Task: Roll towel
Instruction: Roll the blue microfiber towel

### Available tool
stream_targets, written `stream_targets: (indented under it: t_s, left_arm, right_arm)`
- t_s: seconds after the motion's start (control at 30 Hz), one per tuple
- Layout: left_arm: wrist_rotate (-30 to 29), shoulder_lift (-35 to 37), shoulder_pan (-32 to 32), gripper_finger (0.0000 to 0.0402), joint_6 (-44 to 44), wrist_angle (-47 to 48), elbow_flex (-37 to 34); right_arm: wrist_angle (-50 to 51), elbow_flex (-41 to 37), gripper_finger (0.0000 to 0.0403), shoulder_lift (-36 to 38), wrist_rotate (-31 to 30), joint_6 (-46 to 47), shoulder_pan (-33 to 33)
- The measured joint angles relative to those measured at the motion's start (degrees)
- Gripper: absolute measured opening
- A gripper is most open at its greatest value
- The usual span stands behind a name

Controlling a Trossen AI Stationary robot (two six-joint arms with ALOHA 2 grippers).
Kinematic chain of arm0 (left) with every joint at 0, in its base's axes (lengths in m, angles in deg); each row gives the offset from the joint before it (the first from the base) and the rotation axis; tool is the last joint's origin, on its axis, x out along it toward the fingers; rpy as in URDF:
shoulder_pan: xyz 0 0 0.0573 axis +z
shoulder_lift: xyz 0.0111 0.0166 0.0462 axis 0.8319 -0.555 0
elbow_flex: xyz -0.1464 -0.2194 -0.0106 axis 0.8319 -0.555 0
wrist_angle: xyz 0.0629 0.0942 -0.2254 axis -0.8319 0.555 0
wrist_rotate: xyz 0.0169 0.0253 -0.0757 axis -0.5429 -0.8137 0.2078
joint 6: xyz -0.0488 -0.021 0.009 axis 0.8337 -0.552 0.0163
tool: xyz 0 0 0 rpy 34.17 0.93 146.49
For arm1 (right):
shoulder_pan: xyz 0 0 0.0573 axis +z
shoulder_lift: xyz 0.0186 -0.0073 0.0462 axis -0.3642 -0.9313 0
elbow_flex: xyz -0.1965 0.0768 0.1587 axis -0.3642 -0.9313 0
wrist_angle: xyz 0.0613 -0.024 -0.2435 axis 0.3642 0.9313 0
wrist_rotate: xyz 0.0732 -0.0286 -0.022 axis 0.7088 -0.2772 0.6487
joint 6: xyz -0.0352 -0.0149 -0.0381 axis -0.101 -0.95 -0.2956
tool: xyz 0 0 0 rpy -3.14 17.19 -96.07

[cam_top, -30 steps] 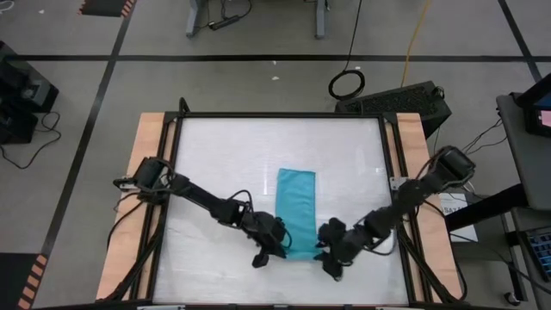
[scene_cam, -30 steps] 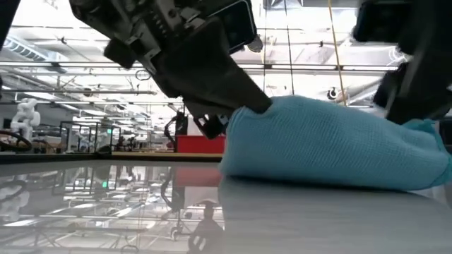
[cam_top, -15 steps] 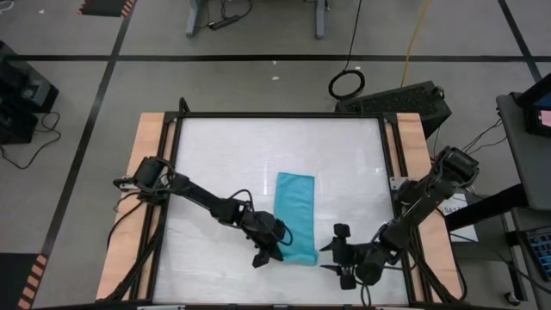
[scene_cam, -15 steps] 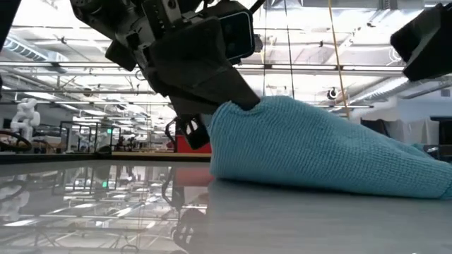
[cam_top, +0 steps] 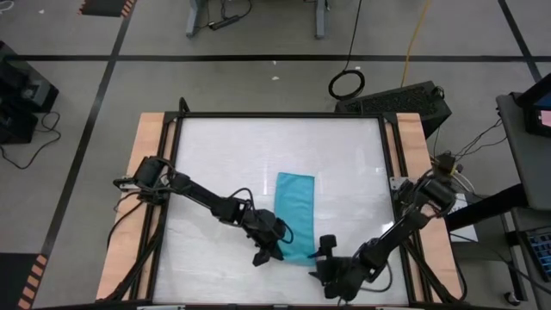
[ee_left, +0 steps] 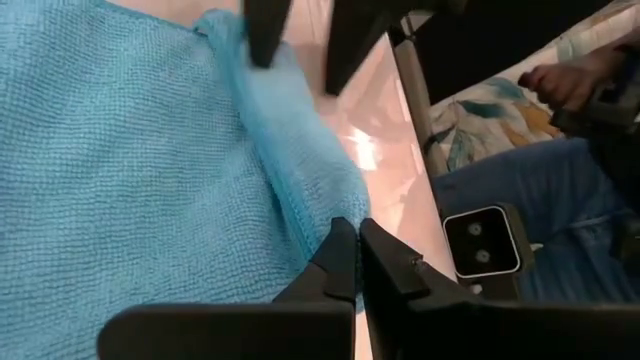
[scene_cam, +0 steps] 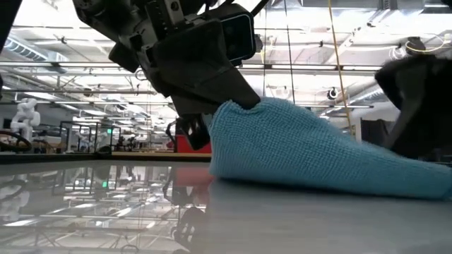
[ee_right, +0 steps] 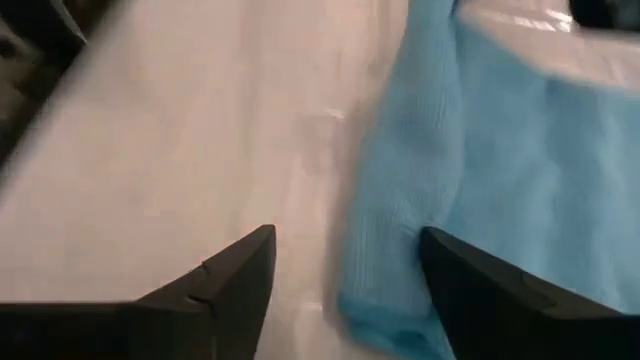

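Left gripper [cam_top: 269, 250] pinches the towel [cam_top: 294, 207] corner, right one free

Your left fingers are clamped on the towel's lifted near corner, by the worktop's [cam_top: 224, 155] near edge; your right gripper [cam_top: 327, 263] sits just beside it, fingers spread, holding nothing.

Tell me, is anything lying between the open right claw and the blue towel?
Nothing: in the high view a fingertip of the right gripper already reaches over the towel's edge.
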Motion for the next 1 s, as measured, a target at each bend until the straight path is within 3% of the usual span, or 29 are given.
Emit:
stream_targets:
  t_s: [0.13,0.4,0.63,0.87,1.0]
  left_arm:
    - [2.2,0.0,0.1,0.0002,0.0,-0.2,0.0]
    - [6.2,0.0,0.0,0.0001,-0.3,0.4,0.0]
    - [7.9,0.0,0.0,0.0001,-0.8,0.2,0.0]
    - [9.0,0.1,0.0,0.0002,-0.6,1.0,-1.0]
    - [8.7,0.1,0.0,0.0014,-0.7,5.5,-1.7]
  right_arm:
    - [8.1,4.5,0.021,-3.6,-3.6,6.5,0.2]
    - [10.8,6.1,0.0154,-4.7,-5.4,5.8,0.0]
    - [10.5,5.2,0.0114,-4.6,-2.0,8.1,-1.5]
    - [10.3,4.8,0.0014,-4.5,3.2,11.9,-3.2]
    - [10.1,4.7,0.0011,-3.3,6.5,13.3,-3.3]
